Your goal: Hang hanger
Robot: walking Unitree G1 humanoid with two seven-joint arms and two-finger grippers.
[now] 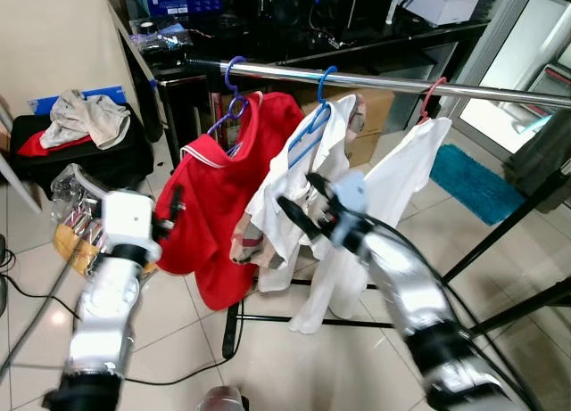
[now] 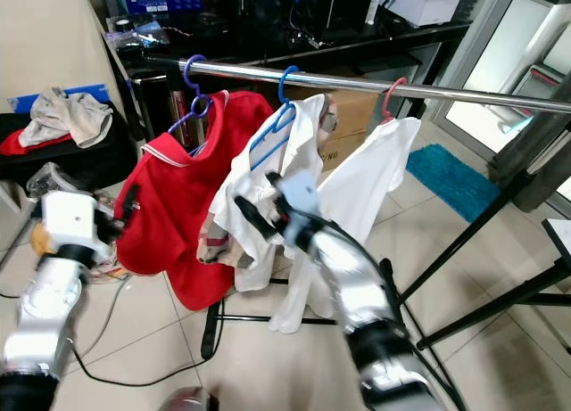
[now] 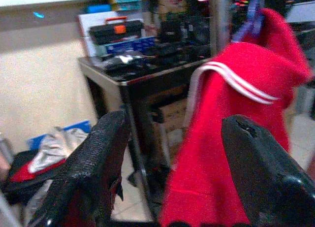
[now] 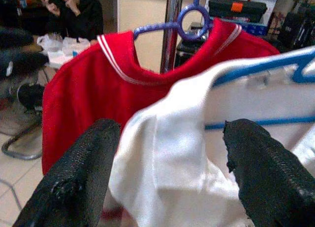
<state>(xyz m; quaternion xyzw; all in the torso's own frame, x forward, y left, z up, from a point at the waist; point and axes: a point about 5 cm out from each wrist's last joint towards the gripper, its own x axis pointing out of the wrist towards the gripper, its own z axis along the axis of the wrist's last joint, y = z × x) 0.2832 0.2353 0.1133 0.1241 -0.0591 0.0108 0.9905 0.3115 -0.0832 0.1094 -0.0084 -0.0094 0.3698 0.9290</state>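
Observation:
A silver rail [image 1: 384, 83] carries three hangers. A purple hanger [image 1: 234, 83] holds a red shirt [image 1: 223, 188]. Next to it a blue hanger [image 1: 314, 117] holds a white shirt [image 1: 294, 179], and a pink hanger [image 1: 432, 97] holds another white shirt [image 1: 393, 188]. My left gripper [image 1: 169, 213] is open beside the red shirt's left edge, with nothing between its fingers [image 3: 93, 158]. My right gripper [image 1: 303, 201] is open just in front of the white shirt on the blue hanger [image 4: 261, 69], at shoulder height, gripping nothing.
A black table [image 1: 268, 45] loaded with boxes stands behind the rail. At the left a dark bag [image 1: 80, 157] bears crumpled clothes. Black rack legs [image 1: 500, 242] cross the floor at the right near a teal mat [image 1: 473, 181]. A person [image 4: 74, 10] sits beyond the red shirt.

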